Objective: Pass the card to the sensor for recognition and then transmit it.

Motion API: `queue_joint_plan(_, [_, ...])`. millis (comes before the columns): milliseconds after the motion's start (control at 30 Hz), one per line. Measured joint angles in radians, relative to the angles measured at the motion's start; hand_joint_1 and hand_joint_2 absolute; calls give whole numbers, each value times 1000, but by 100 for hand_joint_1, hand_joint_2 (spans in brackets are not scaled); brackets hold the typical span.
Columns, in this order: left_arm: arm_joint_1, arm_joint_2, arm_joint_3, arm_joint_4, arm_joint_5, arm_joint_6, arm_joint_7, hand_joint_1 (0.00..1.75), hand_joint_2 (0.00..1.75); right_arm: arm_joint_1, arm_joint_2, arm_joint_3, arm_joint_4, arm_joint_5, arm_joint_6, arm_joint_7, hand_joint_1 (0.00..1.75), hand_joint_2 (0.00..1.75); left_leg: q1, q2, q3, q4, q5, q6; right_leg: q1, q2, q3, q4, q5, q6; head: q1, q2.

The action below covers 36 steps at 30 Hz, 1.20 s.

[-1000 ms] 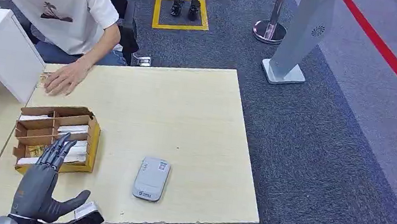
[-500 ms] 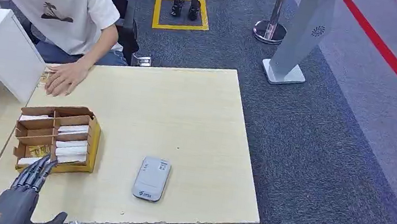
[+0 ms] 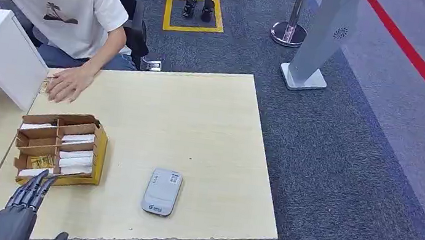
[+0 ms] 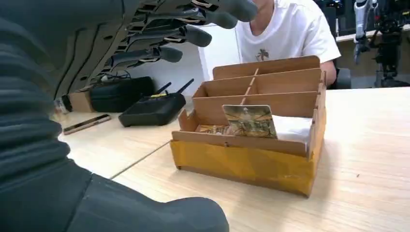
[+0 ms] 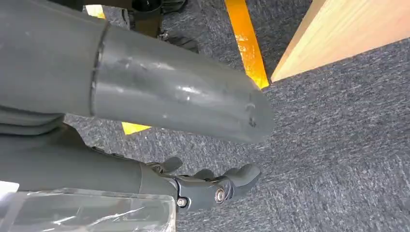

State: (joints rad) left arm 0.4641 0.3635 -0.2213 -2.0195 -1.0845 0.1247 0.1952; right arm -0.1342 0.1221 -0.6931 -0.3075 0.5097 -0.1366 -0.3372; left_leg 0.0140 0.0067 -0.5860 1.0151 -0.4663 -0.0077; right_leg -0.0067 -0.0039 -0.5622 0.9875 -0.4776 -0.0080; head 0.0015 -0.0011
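A gold-printed card (image 4: pixel 250 120) is seen standing nearly upright, slightly tilted, in the front compartment of the cardboard box (image 4: pixel 246 162), its long axis running across the box; in the head view the same card (image 3: pixel 38 161) appears at the lower left of the frame, in the compartment nearest the robot. White cards (image 3: pixel 77 137) are stacked flat in the other compartments, with their long axes across the box. The grey sensor (image 3: pixel 162 191) is laid flat on the table (image 3: pixel 198 118) at lower centre, well to the right of the box, its long axis running roughly away from the robot. The left hand (image 3: pixel 18 212) is shown at the lower left, just short of the box, its fingers (image 4: pixel 186 35) extended and spread with nothing held and no contact with the box visible. The right hand (image 5: pixel 212 186) is seen over the carpet beside the table corner, fingers open and extended and nothing grasped. A person's hand (image 3: pixel 69 84) is rested on the table at upper left.
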Motion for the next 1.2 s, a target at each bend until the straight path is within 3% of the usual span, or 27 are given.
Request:
queue_joint_plan(233, [18, -5, 22, -8, -35, 20, 23, 0, 175, 2, 0, -6, -2, 6, 0, -2, 0, 0, 0, 0, 0, 0, 0, 1, 0, 0, 0, 0, 0, 0, 0, 0])
queue_joint_plan(467, [14, -3, 83, 0, -124, -36, 55, 0, 175, 0, 0, -6, -6, 28, 0, 10, 0, 0, 0, 0, 0, 0, 0, 1, 0, 0, 0, 0, 0, 0, 0, 0])
queue_joint_plan(667, [-2, 0, 147, 21, -145, -72, 53, 0, 175, -4, 0, -6, -6, 36, 0, 13, 0, 0, 0, 0, 0, 0, 0, 1, 0, 0, 0, 0, 0, 0, 0, 0])
queue_joint_plan(1200, [-75, -6, 167, 92, -145, -108, 9, 0, 175, -9, 0, -6, -7, 56, 3, 24, 0, 0, 0, 0, 0, 0, 0, 1, 0, -1, 0, 0, 0, 0, 0, 0])
